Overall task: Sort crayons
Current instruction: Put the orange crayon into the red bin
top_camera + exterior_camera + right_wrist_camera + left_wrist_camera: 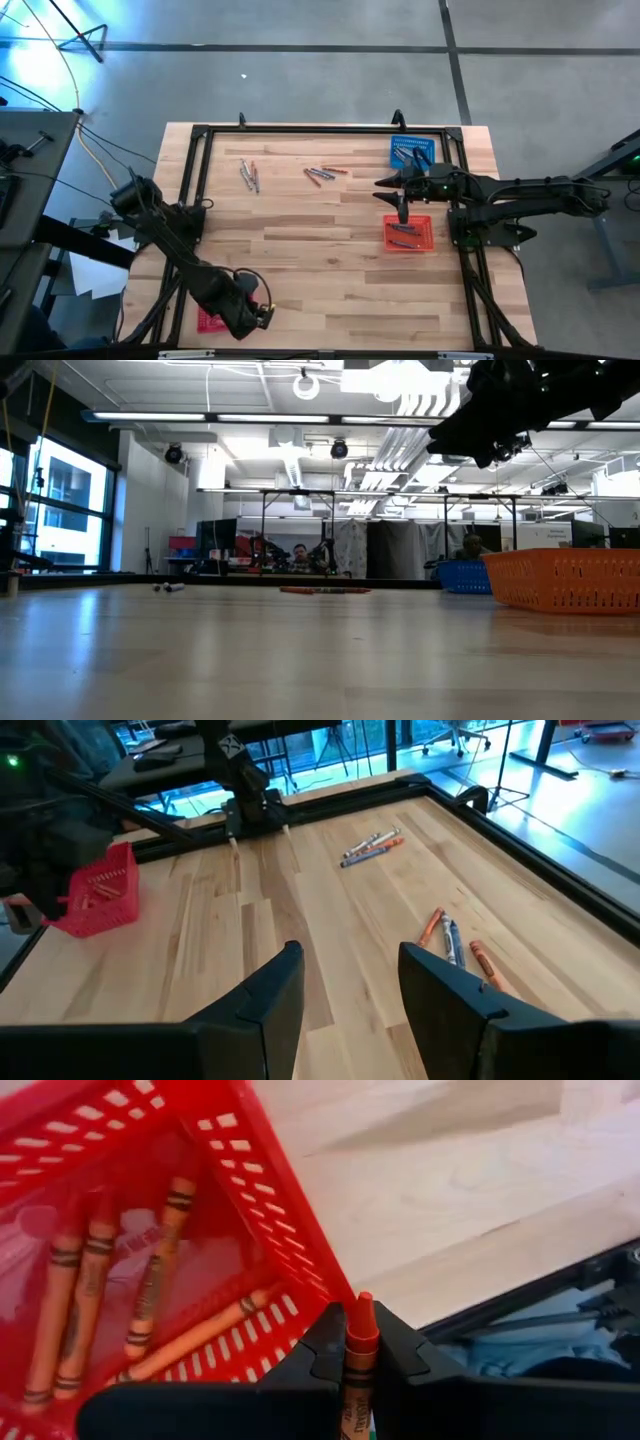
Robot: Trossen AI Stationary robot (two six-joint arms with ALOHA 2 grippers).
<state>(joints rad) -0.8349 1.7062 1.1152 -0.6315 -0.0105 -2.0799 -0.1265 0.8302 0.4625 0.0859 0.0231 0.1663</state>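
Observation:
My left gripper (358, 1342) is at the table's near left corner (264, 315), shut on an orange-red crayon (360, 1330) just beside the corner of a red basket (250, 1190). Several orange crayons (150, 1295) lie in that basket. Two loose groups of crayons (250, 175) (322, 174) lie flat on the far part of the table. My right gripper (350, 975) hangs open above the table at the right (398, 195), with nothing between its fingers. My left gripper pinches the orange-red crayon between its two fingers. The crayon lies along the fingers, and its pointed tip (364, 1308) sticks out past the fingertips. The fingers slant steeply down from above. The crayon is clear of the table, next to the basket's rim.
At the right stand an orange-red basket (408, 234) and, behind it, a blue basket (412, 152), both holding crayons. A black frame (200, 200) runs along the table's edges. Bare wood lies in the middle.

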